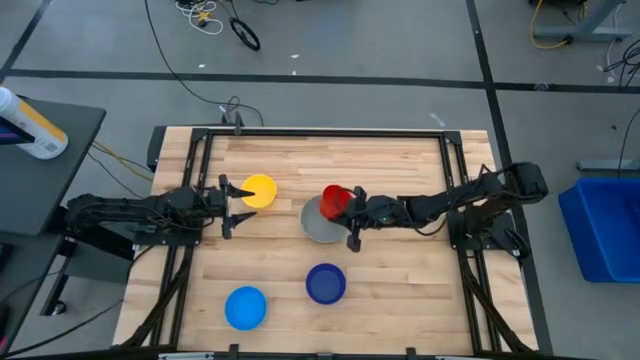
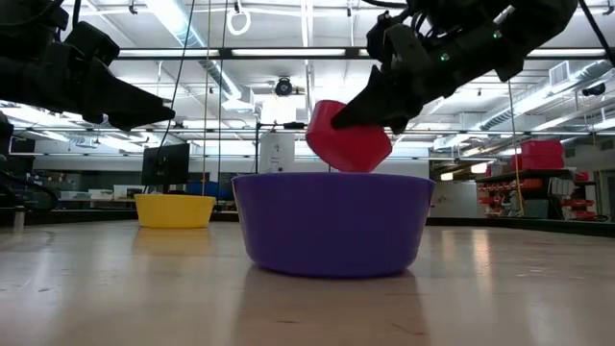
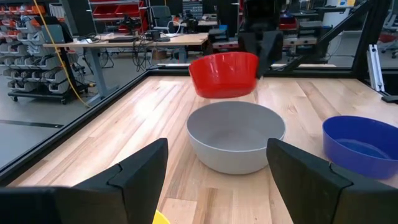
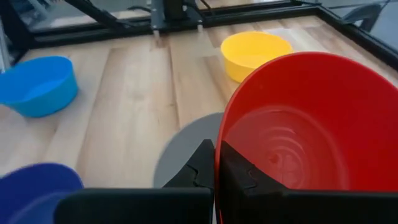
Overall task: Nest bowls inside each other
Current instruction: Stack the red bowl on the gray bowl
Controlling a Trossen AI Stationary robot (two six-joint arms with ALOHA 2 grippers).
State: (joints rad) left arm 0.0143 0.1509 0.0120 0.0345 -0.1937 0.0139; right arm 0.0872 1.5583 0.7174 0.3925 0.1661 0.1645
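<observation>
Above grey bowl (image 1: pixel 318 224), right pincer (image 1: pixel 350 208) pinching red bowl (image 1: pixel 336 201), left pincer (image 1: pixel 228 208) spread.

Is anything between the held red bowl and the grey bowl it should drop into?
Nothing visible. The right gripper holds the red bowl tilted just above the grey bowl, whose inside looks empty. The left gripper waits open beside the yellow bowl.

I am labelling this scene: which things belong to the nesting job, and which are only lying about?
Job: red plastic bowl held by right gripper; grey plastic bowl; yellow bowl; dark blue bowl; light blue bowl.
Lying about: blue bin; white bottle.
</observation>
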